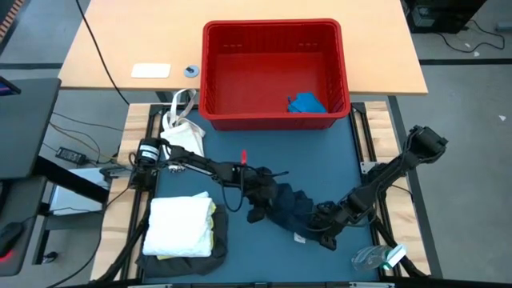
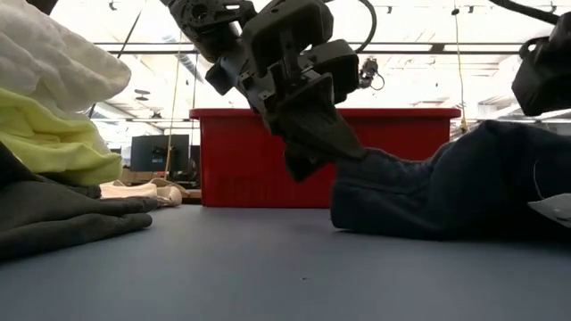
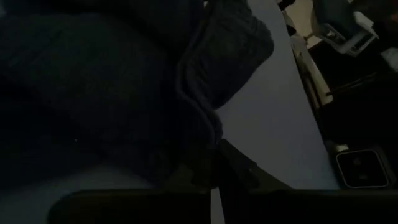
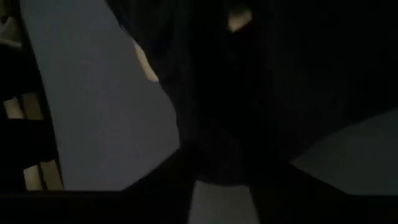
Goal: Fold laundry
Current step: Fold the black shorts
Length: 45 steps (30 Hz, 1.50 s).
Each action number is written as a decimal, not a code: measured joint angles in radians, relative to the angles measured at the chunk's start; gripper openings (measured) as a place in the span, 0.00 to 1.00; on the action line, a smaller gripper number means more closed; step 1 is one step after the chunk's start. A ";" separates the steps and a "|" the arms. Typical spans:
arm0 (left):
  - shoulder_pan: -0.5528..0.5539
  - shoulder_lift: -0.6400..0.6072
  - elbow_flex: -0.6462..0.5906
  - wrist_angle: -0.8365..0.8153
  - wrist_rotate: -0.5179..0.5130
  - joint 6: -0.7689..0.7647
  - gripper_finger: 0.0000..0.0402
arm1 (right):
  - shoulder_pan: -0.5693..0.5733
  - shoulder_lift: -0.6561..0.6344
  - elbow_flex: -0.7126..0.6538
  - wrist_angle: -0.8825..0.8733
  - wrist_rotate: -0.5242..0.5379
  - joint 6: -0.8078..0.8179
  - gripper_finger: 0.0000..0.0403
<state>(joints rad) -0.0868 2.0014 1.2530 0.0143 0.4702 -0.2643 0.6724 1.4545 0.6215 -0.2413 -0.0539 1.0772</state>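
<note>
A dark navy garment lies crumpled on the blue table mat, between my two grippers. My left gripper is shut on its left end. My right gripper points steeply down at the garment's near right part. In the right wrist view its fingers stand apart with a bulge of the cloth between them; I cannot tell whether they touch it. At the near left, a white cloth rests on a yellow piece and a dark grey garment. A small blue piece lies in the red basket. My left gripper pinches the navy garment's left end at a folded edge between its two fingers. The fingers come slanting down from the table's left. The held end stands a little raised, and the rest of the garment lies slack on the mat.
The red basket stands at the far edge of the mat. A small white bag lies at the far left. A clear plastic item lies at the near right corner. Bare mat shows near the front edge.
</note>
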 joint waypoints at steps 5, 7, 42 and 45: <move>0.011 -0.055 0.000 -0.050 -0.004 0.081 0.01 | 0.000 -0.030 0.022 -0.044 -0.050 0.000 0.06; 0.019 -0.091 0.007 -0.070 -0.010 0.143 0.01 | 0.000 -0.057 0.061 -0.110 -0.037 -0.021 0.04; 0.013 -0.372 0.265 -0.152 -0.262 0.806 0.04 | -0.238 -0.098 0.914 -0.628 0.418 -1.415 0.03; 0.006 -0.372 0.265 -0.119 -0.264 0.801 0.04 | -0.282 -0.098 0.914 -0.628 0.330 -1.311 0.07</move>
<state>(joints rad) -0.0806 1.6296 1.5181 -0.1049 0.2062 0.5371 0.3903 1.3563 1.5356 -0.8688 0.2763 -0.2338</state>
